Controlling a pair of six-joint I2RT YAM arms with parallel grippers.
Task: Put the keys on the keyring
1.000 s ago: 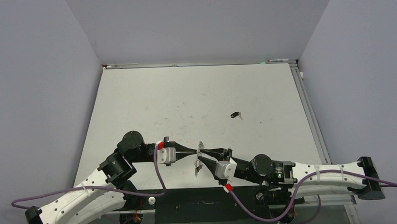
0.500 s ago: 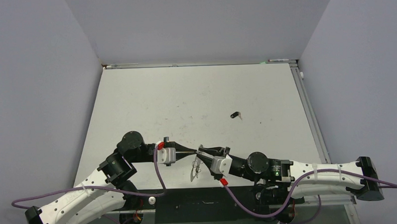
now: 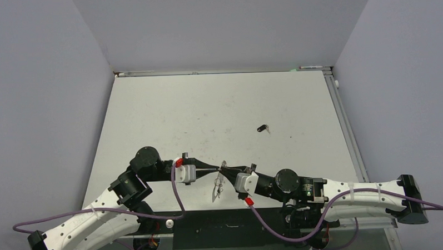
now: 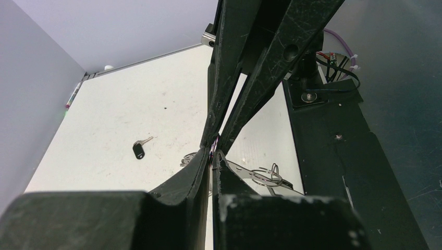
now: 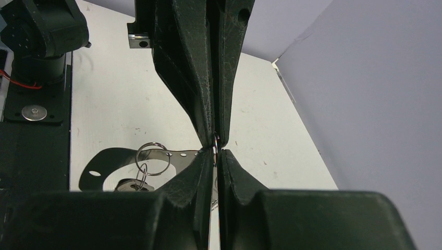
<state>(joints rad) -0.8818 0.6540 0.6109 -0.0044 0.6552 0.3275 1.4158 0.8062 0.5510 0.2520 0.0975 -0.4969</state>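
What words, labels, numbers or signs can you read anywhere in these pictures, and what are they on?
No text can be read in any view.
On the right arm: a small greenish label on one joint, too small to read.
On the key, keyring and table: no print visible.

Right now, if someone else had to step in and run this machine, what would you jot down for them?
Left gripper: fingers shut, tip to tip with the right gripper, whose fingers are also shut. Both seem to pinch the keyring, which hangs where they meet.
One loose key lies on the table, farther out and to the right.
Done: what looks like one hanging key is on a small loop of the keyring.
Left: fetch the loose key and thread it on.
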